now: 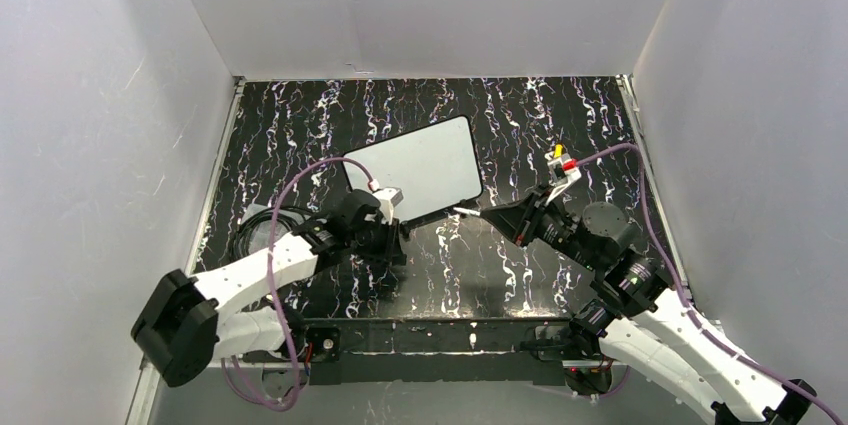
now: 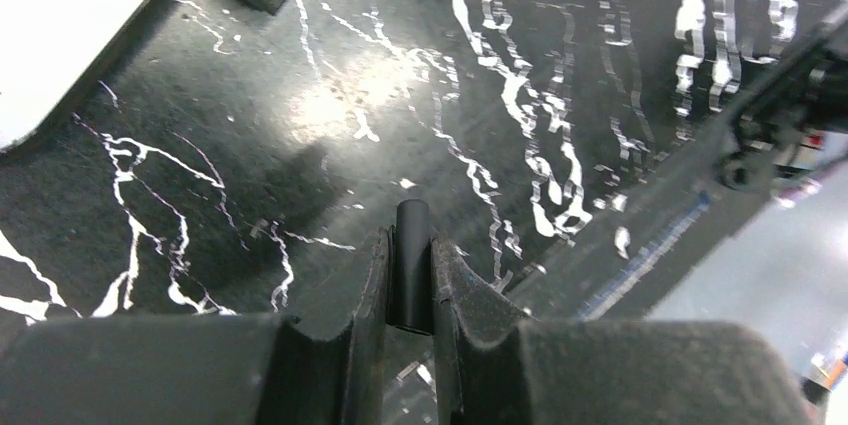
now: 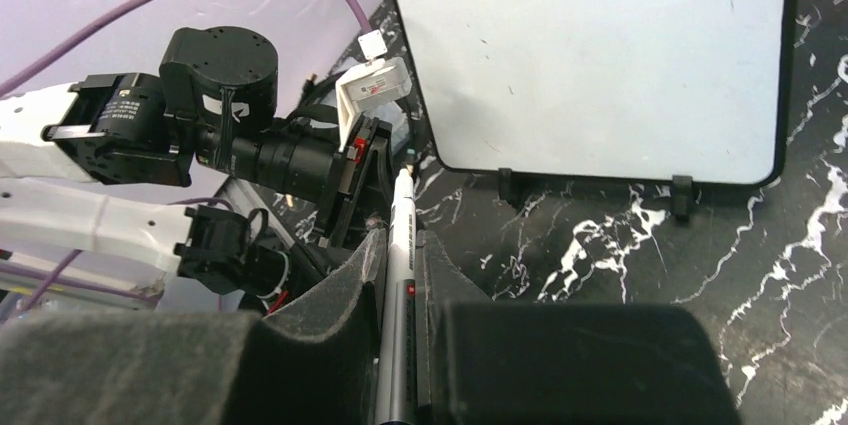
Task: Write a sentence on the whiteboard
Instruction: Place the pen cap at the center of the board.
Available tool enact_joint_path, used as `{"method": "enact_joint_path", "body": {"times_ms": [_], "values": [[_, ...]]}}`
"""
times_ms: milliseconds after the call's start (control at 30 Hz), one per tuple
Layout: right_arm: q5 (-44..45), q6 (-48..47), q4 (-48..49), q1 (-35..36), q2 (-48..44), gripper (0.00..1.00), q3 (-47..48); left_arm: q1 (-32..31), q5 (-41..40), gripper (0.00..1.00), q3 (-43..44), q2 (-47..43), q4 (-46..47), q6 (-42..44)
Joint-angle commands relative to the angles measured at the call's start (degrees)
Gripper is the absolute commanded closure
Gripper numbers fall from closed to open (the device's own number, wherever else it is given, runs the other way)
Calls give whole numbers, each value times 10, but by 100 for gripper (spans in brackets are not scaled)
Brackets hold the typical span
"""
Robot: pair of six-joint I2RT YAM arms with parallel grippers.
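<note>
The whiteboard (image 1: pixel 415 170) lies flat and blank on the black marbled table, tilted, its near edge toward both arms; it also shows in the right wrist view (image 3: pixel 600 55). My right gripper (image 1: pixel 512 220) is shut on a grey marker pen (image 3: pixel 403 207). The pen's tip points left toward the left arm, just off the board's near corner. My left gripper (image 2: pixel 411 242), low over the table in front of the board's near-left part, is shut on a short black cap (image 2: pixel 411 270). A corner of the whiteboard (image 2: pixel 60 25) shows at the upper left of the left wrist view.
Two small black clip feet (image 3: pixel 508 185) (image 3: pixel 683 195) stick out from the board's near edge. A coil of dark cable (image 1: pixel 262 225) lies at the table's left side. White enclosure walls (image 1: pixel 120 145) close in the table on three sides.
</note>
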Motion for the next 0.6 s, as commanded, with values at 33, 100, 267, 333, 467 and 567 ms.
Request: {"method": "enact_joint_path", "body": {"times_ms": [33, 100, 267, 333, 467, 567], "values": [[20, -1, 31, 0, -9, 99, -19, -29, -111, 95, -16, 67, 55, -6], [18, -8, 30, -1, -7, 99, -23, -33, -123, 93, -15, 99, 66, -5], [15, -24, 17, 0, 10, 99, -26, -38, -152, 78, -7, 137, 68, -6], [13, -28, 19, 0, 17, 99, -27, -38, -177, 66, -8, 130, 60, -8], [8, -36, 36, -1, 40, 99, -26, -37, -176, 40, -3, 83, 13, -17], [6, -45, 65, 1, 65, 99, -21, -36, -167, 28, 21, 22, -52, -19]]}}
